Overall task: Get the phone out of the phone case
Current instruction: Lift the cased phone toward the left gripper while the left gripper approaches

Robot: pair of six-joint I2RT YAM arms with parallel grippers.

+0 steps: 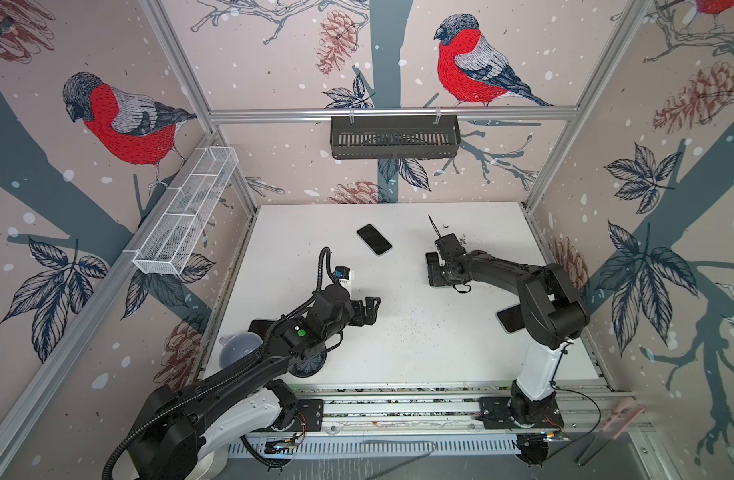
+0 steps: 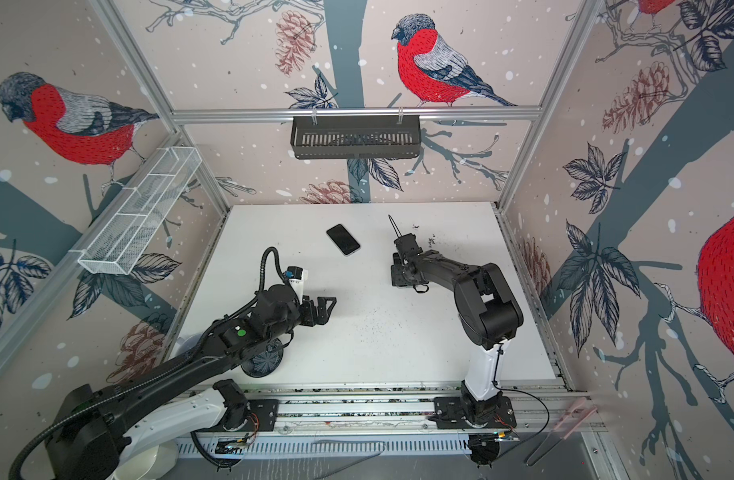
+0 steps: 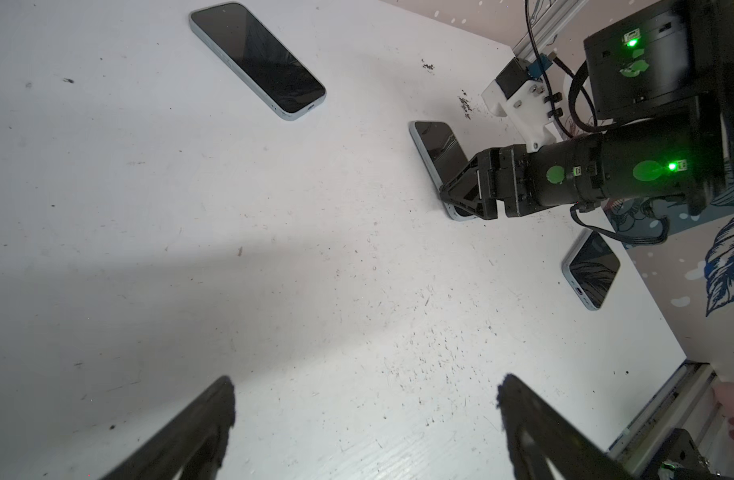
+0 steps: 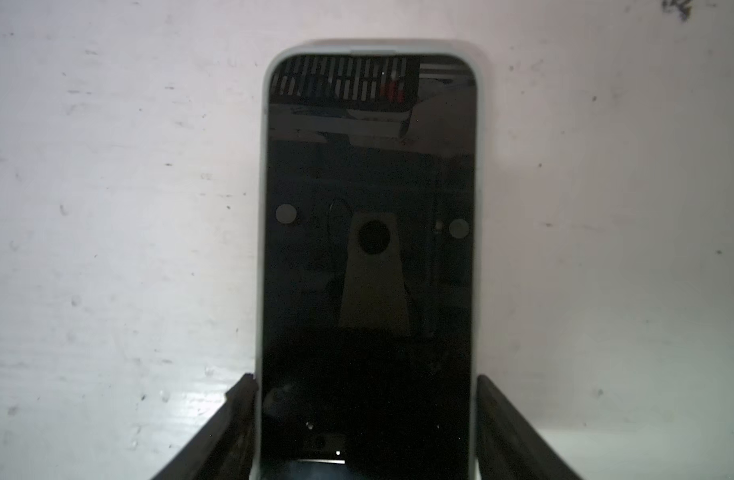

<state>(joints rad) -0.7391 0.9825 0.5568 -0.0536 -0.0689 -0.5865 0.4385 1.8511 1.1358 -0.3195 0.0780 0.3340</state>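
I find the right gripper (image 4: 365,380) clamped on the phone case (image 4: 373,46), 1 finger against each long side, near 1 end. The phone (image 4: 369,249) sits inside the case, screen up, flat on the white table (image 1: 419,345), slightly right of centre. The left gripper (image 3: 367,382) stands wide apart, holding nothing, above bare table. A 2nd phone (image 1: 374,239) lies toward the back. A 3rd phone (image 1: 508,318) lies partly hidden under the right arm.

The phone (image 4: 369,249) runs past the frame edge.
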